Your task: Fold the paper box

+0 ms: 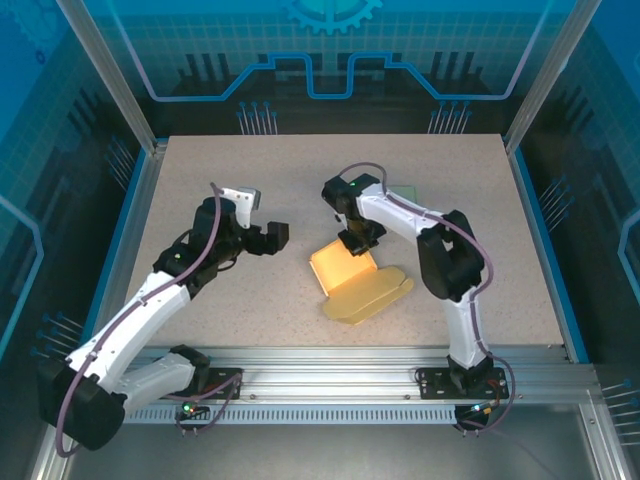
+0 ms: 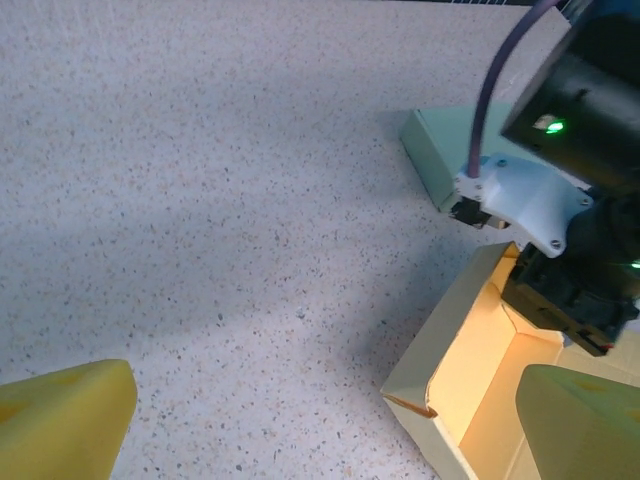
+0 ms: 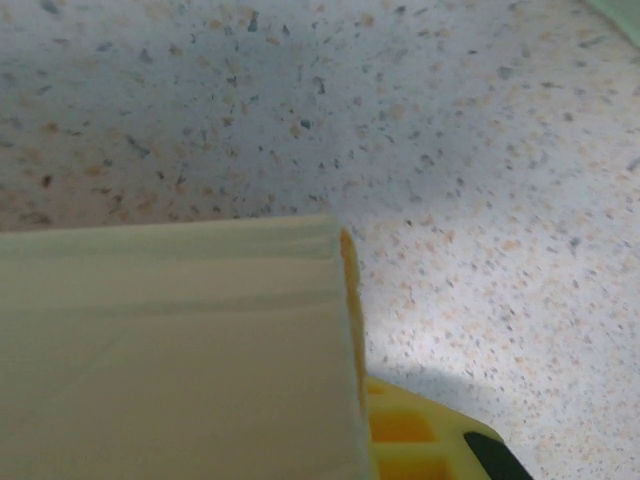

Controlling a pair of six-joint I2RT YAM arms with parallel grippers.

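paper box [image 1: 352,272] sat mid worktop [image 1: 250,180], half-formed. R fingers [image 3: 415,445] pinched its rear wall; L fingers [image 2: 60,420] spread wide, apart to the left. Card prob light, floppy (creases easily), so grip flaps near fold lines.

One paper box [image 1: 355,282], yellow, near the middle of the table [image 1: 230,170]. One pale green flat block [image 1: 408,191], closer to the far edge, right of centre. Two arms, bolted at the near edge: left arm [image 1: 150,300], right arm [image 1: 455,260]. Two grippers: left gripper [image 1: 272,238], right gripper [image 1: 360,244]. Two yellow fingers [image 2: 60,415] counted on the left one. One table.
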